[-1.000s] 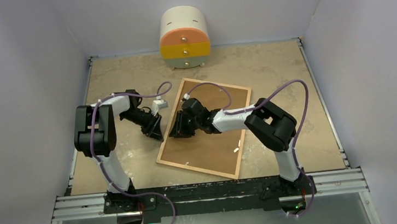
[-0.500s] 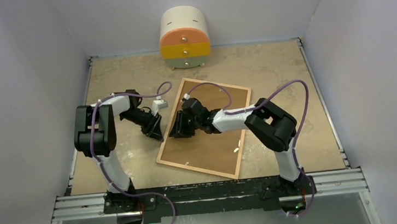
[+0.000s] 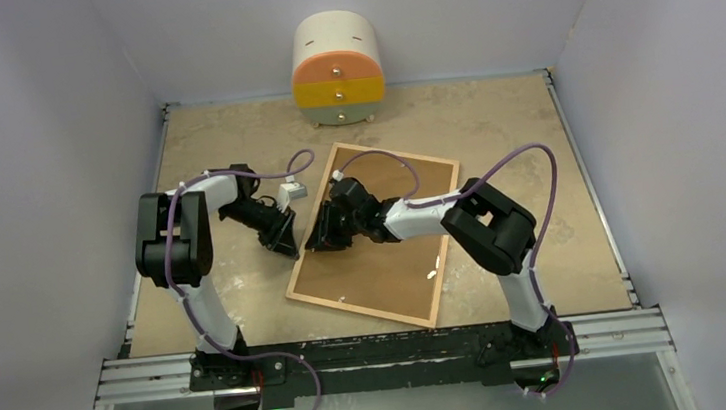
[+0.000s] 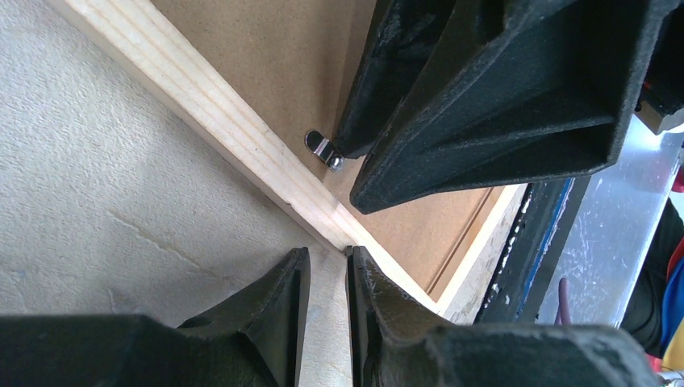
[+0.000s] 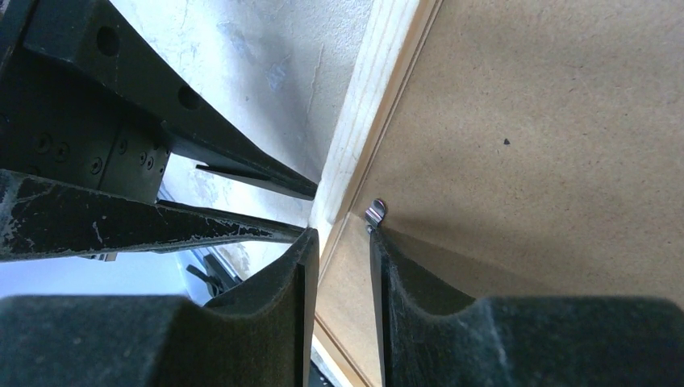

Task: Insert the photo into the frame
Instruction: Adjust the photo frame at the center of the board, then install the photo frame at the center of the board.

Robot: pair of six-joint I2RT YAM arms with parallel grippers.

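The light wood frame point(image 3: 364, 307) lies face down and tilted at mid table, with the brown backing board point(image 3: 385, 263) set in it. The photo is hidden. My left gripper point(image 3: 285, 241) is nearly shut and empty, with its tips point(image 4: 327, 254) on the frame's left border point(image 4: 226, 113). My right gripper point(image 3: 320, 239) is nearly shut and empty. It is low over the board just inside that border point(image 5: 363, 145). Its right fingertip touches a small metal clip point(image 5: 375, 212), which also shows in the left wrist view point(image 4: 325, 151). The two grippers face each other across the border.
A round cream, orange and yellow drawer cabinet point(image 3: 337, 72) stands against the back wall. Grey walls close in the beige table point(image 3: 532, 128) on three sides. A black rail point(image 3: 383, 349) runs along the near edge.
My right arm has shifted slightly to the left, toward the frame's left border. The left arm and the frame have not moved.
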